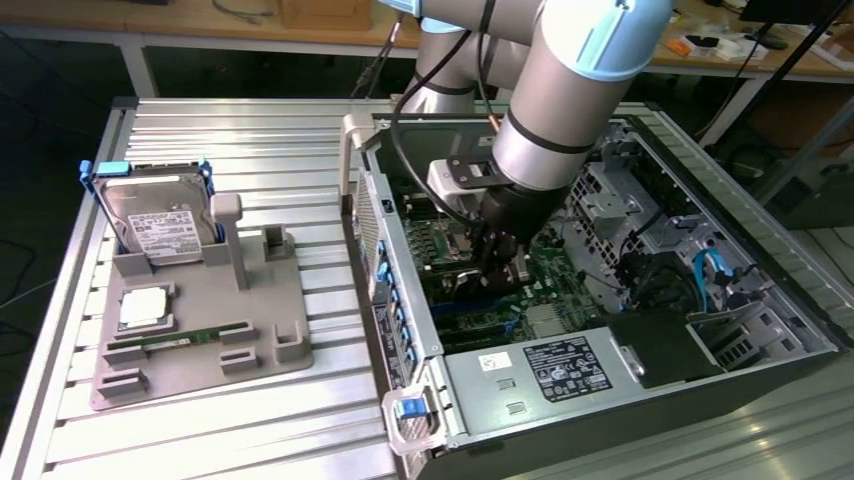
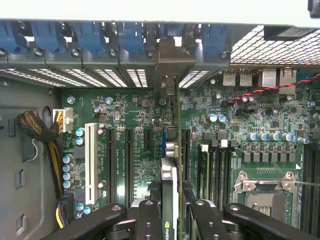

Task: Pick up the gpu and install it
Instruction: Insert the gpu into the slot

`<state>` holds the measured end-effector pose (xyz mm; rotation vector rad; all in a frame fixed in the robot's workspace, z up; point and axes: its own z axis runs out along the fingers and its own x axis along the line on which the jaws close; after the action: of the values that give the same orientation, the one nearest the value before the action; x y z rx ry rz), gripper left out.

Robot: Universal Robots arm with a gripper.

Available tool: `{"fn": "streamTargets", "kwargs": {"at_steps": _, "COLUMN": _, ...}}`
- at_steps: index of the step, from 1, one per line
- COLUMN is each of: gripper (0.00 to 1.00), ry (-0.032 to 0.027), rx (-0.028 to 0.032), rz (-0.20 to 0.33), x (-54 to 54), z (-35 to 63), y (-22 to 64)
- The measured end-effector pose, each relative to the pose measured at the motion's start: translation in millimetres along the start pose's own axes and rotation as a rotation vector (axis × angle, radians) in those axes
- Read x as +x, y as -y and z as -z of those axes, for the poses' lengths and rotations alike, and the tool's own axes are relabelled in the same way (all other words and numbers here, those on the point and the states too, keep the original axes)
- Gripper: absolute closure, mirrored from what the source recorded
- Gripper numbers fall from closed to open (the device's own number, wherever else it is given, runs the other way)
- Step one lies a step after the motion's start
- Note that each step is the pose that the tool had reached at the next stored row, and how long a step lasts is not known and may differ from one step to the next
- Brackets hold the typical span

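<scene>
Gripper [image 2: 172, 212] clamped on the gpu [image 2: 169, 182] inside the computer case [image 1: 378, 250].
The jaws are partly closed, with fingers [image 2: 150, 217] pressing both faces of the card. The card stands on edge over the motherboard [image 2: 125, 107], and its metal bracket [image 2: 175, 62] reaches the case's rear wall. The card's own body hides whether its lower edge is seated in a slot.

Robotics lab or workshop: robot arm [image 1: 574, 90] over slotted aluminium table [image 1: 240, 130], open PC tower case [image 1: 378, 260], grey parts fixture [image 1: 200, 350] holding a hard drive [image 1: 158, 225], cluttered wooden workbenches [image 1: 200, 22] behind.
</scene>
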<state>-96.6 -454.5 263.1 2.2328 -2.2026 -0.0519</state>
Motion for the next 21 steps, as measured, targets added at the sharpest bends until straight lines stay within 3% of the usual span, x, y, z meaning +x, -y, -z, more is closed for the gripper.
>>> {"fn": "streamTargets", "kwargs": {"at_steps": 21, "gripper": 0.73, "ry": -0.0002, "rx": -0.0002, "rz": 0.0, "x": 5.1, "z": -1.0, "y": -0.2}}
